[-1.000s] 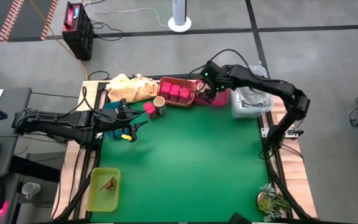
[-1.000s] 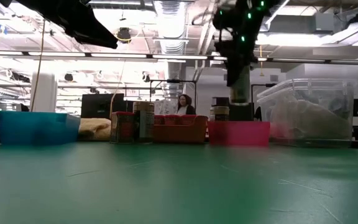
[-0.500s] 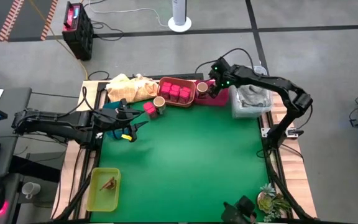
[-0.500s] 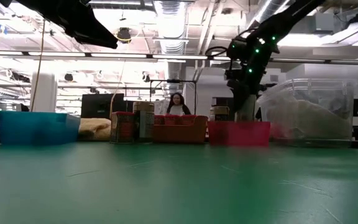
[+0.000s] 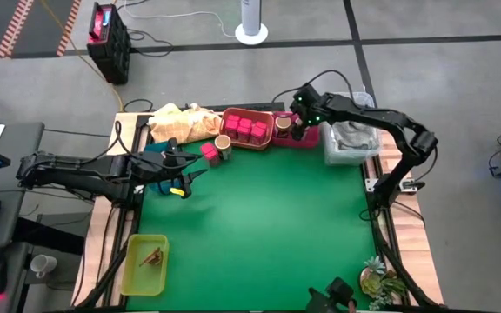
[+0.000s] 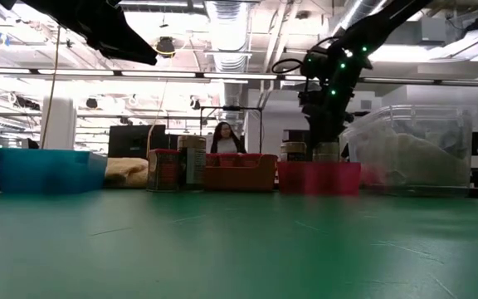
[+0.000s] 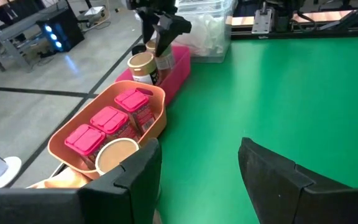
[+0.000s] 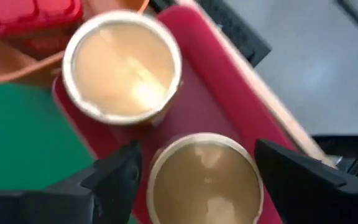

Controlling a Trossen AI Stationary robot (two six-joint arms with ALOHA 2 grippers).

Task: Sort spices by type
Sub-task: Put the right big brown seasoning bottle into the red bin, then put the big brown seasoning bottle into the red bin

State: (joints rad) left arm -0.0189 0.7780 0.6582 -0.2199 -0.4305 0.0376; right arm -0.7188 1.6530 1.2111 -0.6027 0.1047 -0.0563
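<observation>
My right gripper [image 5: 301, 124] hangs open over the magenta tray [image 5: 311, 139] at the table's far edge. Its fingers stand on either side of a tan round jar [image 8: 205, 180], and a second tan jar [image 8: 122, 65] stands beside it in the same tray. Three pink-red cube boxes [image 5: 245, 129] sit in the orange tray [image 5: 233, 141]. One pink cube [image 5: 208, 152] and one tan jar [image 5: 223, 143] stand on the green mat. The brown twiggy piece [image 5: 153, 256] lies in the yellow-green tray [image 5: 134, 278]. My left gripper [image 5: 190, 171] waits open at the table's left side.
A clear plastic bin [image 5: 351, 142] sits right of the magenta tray. The pale yellow cloth [image 5: 181, 122] lies at the far left, with a teal tray [image 6: 44, 170] near it. A small plant [image 5: 378, 278] stands at the near right corner. A person [image 6: 223, 139] is in the room behind.
My right gripper has come down lower over the magenta tray and turned a little. The person in the room behind has walked leftward.
</observation>
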